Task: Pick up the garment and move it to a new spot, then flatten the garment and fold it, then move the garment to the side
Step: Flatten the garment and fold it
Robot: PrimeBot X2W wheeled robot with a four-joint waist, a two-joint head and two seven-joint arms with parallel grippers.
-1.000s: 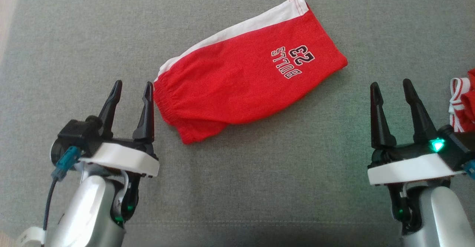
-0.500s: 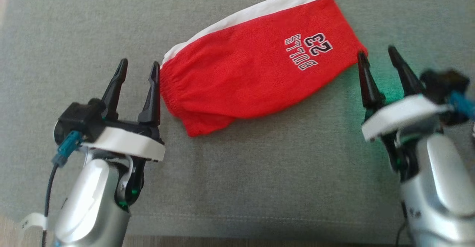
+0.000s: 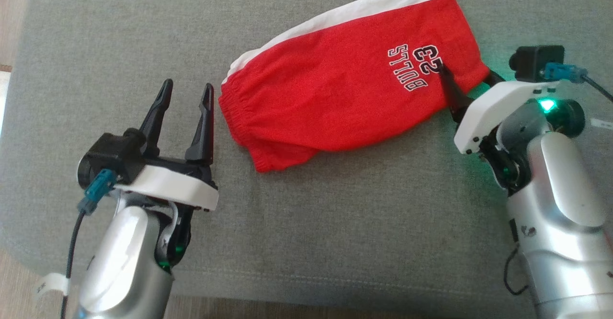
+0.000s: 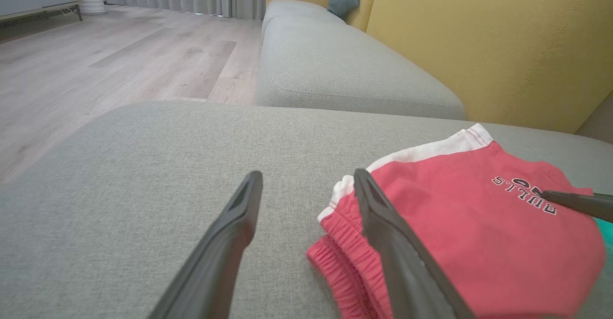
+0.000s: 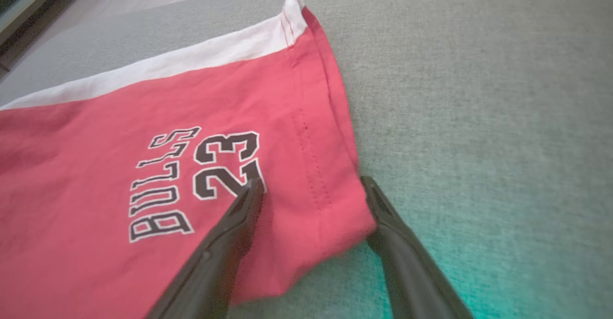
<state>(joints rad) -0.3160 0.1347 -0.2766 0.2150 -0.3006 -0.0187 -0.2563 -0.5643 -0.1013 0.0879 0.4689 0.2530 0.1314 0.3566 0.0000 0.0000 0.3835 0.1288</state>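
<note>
The garment (image 3: 345, 84) is a pair of red shorts with a white side stripe and a "BULLS 23" print, lying folded on the grey cushion (image 3: 335, 223). My left gripper (image 3: 188, 85) stands open just left of the elastic waistband, with nothing between its fingers; in the left wrist view the left gripper (image 4: 307, 174) has its right finger beside the waistband of the garment (image 4: 479, 223). My right gripper (image 3: 467, 72) is open and straddles the hem corner. In the right wrist view the right gripper (image 5: 311, 181) has one finger on the print and one outside the edge of the garment (image 5: 191, 132).
A yellow sofa back (image 4: 479, 36) and a second grey cushion (image 4: 335, 65) lie beyond the garment. Wooden floor (image 4: 119, 55) runs along the cushion's left side. The cushion's front edge (image 3: 335, 300) is close to both forearms.
My right gripper has moved forward and inward from the bare cushion to the garment's hem corner, one finger now on the cloth. The head view has shifted. The left gripper holds its place.
</note>
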